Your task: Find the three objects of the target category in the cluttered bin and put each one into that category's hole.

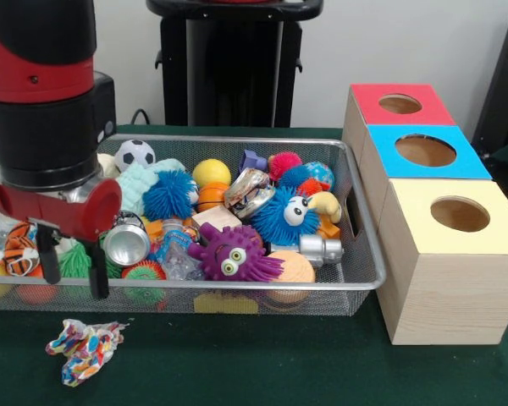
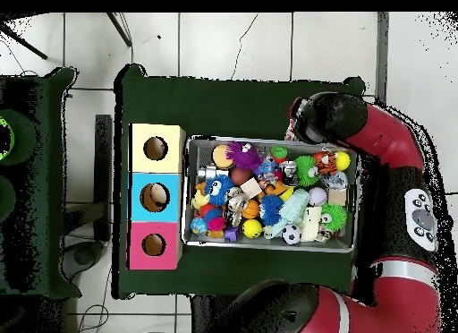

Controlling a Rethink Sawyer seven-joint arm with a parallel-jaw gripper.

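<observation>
green table | bin | boxes | crumpled wrapper, perhaps

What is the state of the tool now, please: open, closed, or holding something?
Tool: open, holding nothing; its two black fingers hang apart over the near left corner of the mesh bin.

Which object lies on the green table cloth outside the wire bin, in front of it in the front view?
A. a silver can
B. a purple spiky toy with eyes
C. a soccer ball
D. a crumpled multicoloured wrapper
D: the crumpled multicoloured wrapper lies on the cloth in front of the wire bin, near its left corner in the front view; the others are inside the bin.
</observation>
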